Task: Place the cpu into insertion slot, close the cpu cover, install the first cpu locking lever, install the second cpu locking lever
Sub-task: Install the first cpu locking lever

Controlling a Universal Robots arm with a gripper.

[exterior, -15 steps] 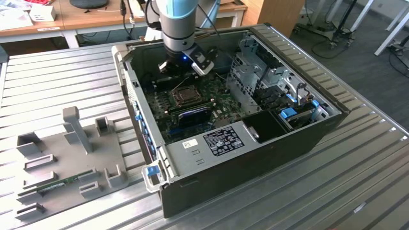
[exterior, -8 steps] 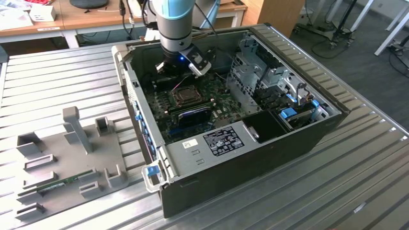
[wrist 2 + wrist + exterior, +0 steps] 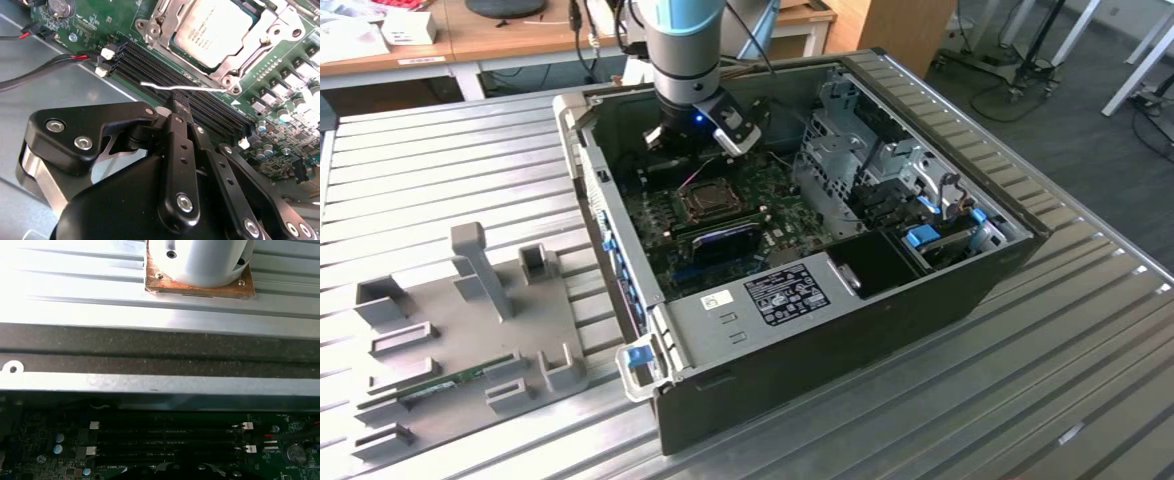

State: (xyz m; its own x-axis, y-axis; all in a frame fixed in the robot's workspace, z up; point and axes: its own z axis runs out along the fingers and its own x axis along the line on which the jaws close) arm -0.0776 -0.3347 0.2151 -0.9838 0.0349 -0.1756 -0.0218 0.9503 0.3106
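Pincer (image 3: 179, 106), fingers together, is resting at the locking lever (image 3: 156, 85); I'm worrying about it slipping off and gouging the memory slots (image 3: 150, 62).

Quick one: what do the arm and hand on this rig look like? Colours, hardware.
The arm is a grey tube with a light blue band. At its wrist a blue light glows, and a white-and-black block is mounted beside it. The hand is matte black, built from rounded linkage plates pinned with silver bolts.

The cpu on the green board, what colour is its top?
Pale silvery grey. The cpu shows best in the second wrist view.
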